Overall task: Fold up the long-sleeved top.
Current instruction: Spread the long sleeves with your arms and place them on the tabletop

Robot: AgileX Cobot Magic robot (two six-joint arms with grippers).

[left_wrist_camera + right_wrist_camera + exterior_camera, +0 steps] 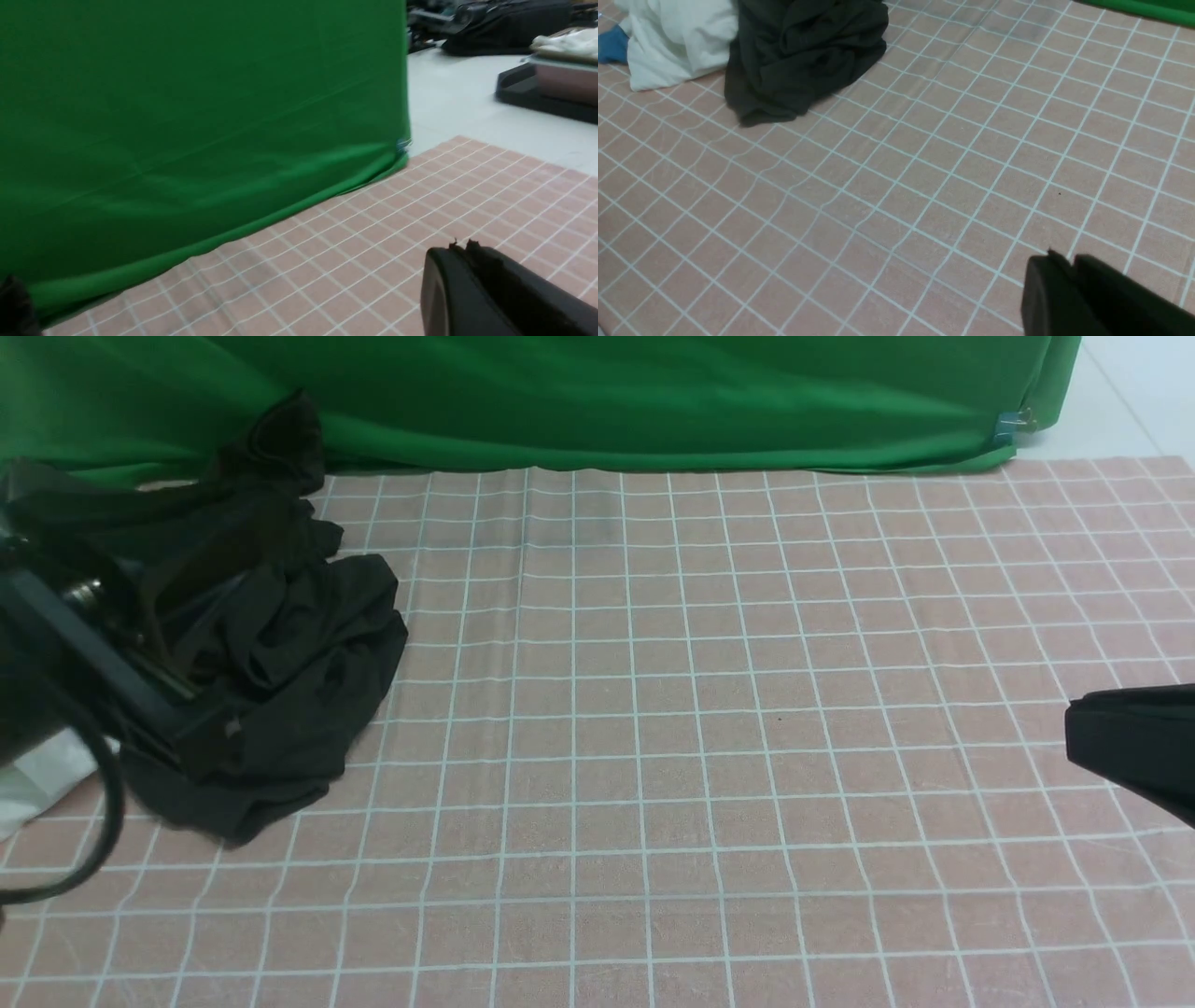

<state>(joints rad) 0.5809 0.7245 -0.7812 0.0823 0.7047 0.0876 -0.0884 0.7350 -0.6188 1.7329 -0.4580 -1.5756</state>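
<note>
The long-sleeved top (289,644) lies as a crumpled black heap on the left of the table; the right wrist view shows it too (803,51). My left arm (84,653) reaches in over the heap, partly hiding it. The left gripper (462,247) is shut, its jaws pressed together with nothing but a few fibres at the tip. My right gripper (1074,728) hovers at the table's right edge, far from the top. In the right wrist view its jaws (1066,261) stand all but together, holding nothing.
A pink checked cloth (700,756) covers the table. A green backdrop (597,401) hangs along the far edge. A white cloth bundle (677,42) lies against the top, with a blue piece (609,44) beside it.
</note>
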